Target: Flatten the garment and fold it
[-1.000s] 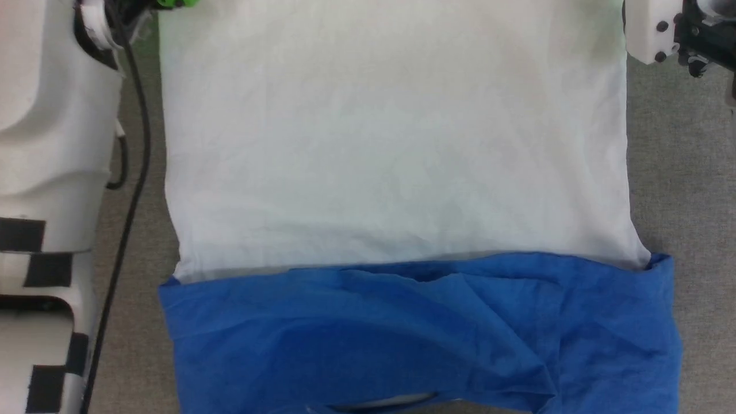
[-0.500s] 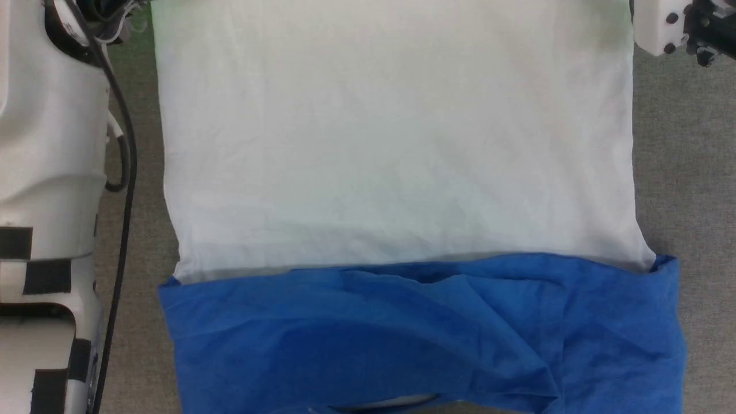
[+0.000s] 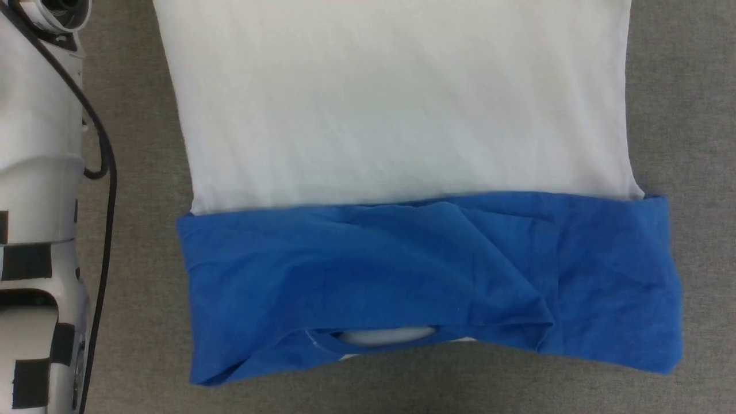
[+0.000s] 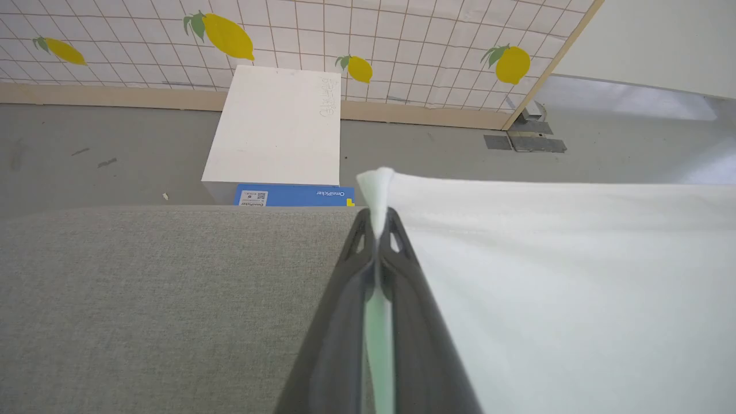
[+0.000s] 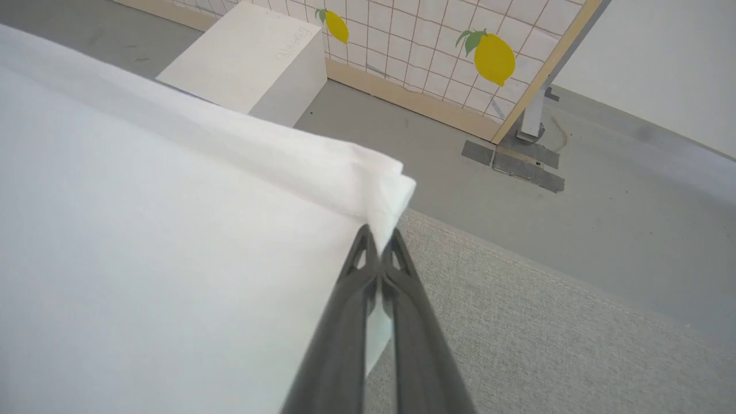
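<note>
Pinching garment (image 4: 552, 276) corners, left gripper (image 4: 378, 221), right gripper (image 5: 379, 238)

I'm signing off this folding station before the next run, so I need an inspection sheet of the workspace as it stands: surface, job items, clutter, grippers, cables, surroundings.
Surface: grey fabric-covered table, flat under the shirt.
Job's things: garment lies spread out, white body smooth; blue sleeves are folded across the near end and creased.
Clutter: nothing seen.
Grippers: left gripper shut on one far corner of the garment; right gripper shut on the other far corner.
Cables: black cable runs down along the left forearm, beside the garment and apart from it.
Surroundings: grey floor, white box, lemon-patterned wall panel.
</note>
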Motion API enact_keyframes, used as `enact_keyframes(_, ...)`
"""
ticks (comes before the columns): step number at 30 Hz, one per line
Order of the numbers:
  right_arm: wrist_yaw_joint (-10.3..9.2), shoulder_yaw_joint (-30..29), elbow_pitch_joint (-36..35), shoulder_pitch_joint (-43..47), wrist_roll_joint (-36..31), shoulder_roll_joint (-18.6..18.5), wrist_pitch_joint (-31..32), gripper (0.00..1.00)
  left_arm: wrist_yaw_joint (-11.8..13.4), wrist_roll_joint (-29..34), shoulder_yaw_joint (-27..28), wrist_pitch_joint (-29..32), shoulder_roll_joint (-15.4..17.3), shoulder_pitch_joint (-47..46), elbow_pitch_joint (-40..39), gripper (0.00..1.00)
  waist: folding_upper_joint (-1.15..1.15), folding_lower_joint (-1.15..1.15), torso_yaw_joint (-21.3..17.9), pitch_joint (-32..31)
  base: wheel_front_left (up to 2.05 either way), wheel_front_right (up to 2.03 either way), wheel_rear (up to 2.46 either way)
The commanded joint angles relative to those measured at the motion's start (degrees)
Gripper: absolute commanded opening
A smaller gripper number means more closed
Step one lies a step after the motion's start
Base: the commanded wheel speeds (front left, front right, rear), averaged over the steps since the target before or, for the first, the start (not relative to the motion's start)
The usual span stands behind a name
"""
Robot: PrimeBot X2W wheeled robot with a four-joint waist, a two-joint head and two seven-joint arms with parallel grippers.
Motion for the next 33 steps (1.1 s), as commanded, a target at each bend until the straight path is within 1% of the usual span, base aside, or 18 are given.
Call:
enact_keyframes(1,-0.09,-0.1,1.0,-0.5,-0.4,0.1,-0.5,0.0,-0.5,-0.2,0.0,-0.6,0.3,-0.5,1.2,0.0,0.0,0.0,0.9,-1.3,0.0,0.0,0.0)
enact_keyframes(6,-0.09,1.2,2.9,1.9,1.7,0.8,-1.5,0.0,-3.5,-1.5,-0.9,-4.0,-1.4,1.8,3.2,0.0,0.0,0.0,1.9,-4.9,0.0,0.0,0.0)
enact_keyframes(10,-0.09,2.3,3.1,6.8,4.6,-0.3,-3.2,0.0,-5.9,-2.8,-2.6,-7.7,-2.4,6.7,3.1,0.0,0.0,0.0,3.1,-9.9,0.0,0.0,0.0)
enact_keyframes(14,-0.09,2.5,2.4,13.0,8.0,-1.1,-5.0,0.0,-7.0,-4.9,-4.4,-10.5,-2.7,14.0,0.9,0.0,0.0,0.0,3.9,-15.8,0.0,0.0,0.0)
enact_keyframes(16,-0.09,2.0,1.7,16.3,9.8,-1.1,-5.4,0.0,-7.1,-5.8,-4.9,-11.7,-2.3,17.8,-1.1,0.0,0.0,0.0,3.9,-18.5,0.0,0.0,0.0)
enact_keyframes(23,-0.09,-0.4,-1.6,27.9,13.1,-1.1,-6.6,0.0,-7.0,-9.4,-4.5,-14.0,-0.5,32.4,-9.8,0.0,0.0,0.0,4.0,-27.2,0.0,0.0,0.0)
enact_keyframes(27,-0.09,-2.8,-3.9,34.6,13.7,-0.6,-6.3,0.0,-5.3,-11.2,-3.3,-14.9,-0.2,41.2,-15.0,0.0,0.0,0.0,3.8,-30.4,0.0,0.0,0.0)
enact_keyframes(33,-0.09,-6.5,-7.0,44.1,14.3,1.6,-4.7,0.0,-2.9,-12.8,-3.4,-15.7,-0.9,53.4,-20.7,0.0,0.0,0.0,3.7,-34.0,0.0,0.0,0.0)
